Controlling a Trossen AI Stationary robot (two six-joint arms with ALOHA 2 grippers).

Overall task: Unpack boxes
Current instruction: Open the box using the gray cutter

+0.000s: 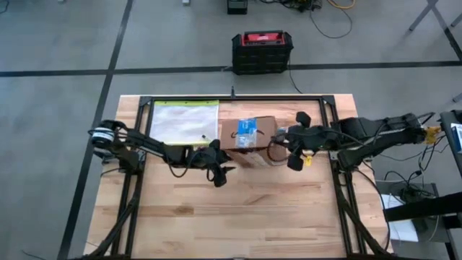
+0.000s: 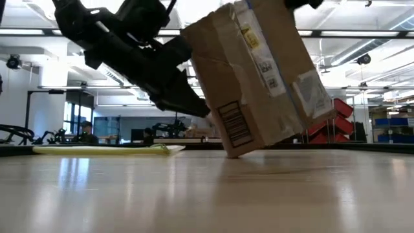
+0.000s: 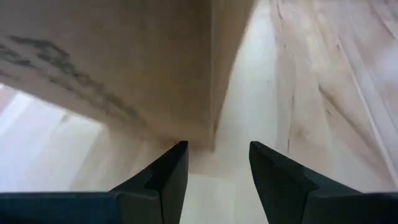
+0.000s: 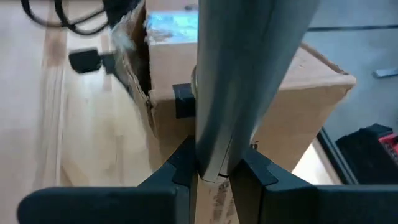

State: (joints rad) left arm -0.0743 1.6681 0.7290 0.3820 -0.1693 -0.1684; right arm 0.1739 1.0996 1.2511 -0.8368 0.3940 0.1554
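Box (image 1: 247, 141) tilted on one lower edge, mid tabletop (image 1: 238, 217), grey metal hand tool held: opening step in hand.
Right tool (image 4: 214, 171) pinched on a grey metal hand tool at box's right end; left tool (image 3: 214, 171) spread, empty, close to box's lower left side. Clear pouch (image 1: 184, 121) flat just beside, on box's left. Next, judged: steady with left tool, open box with held hand tool to expose contents; risk of box tipping over.

Box (image 2: 259, 71) top cut off in low view, print on its side (image 3: 68, 74) blurred at left wrist
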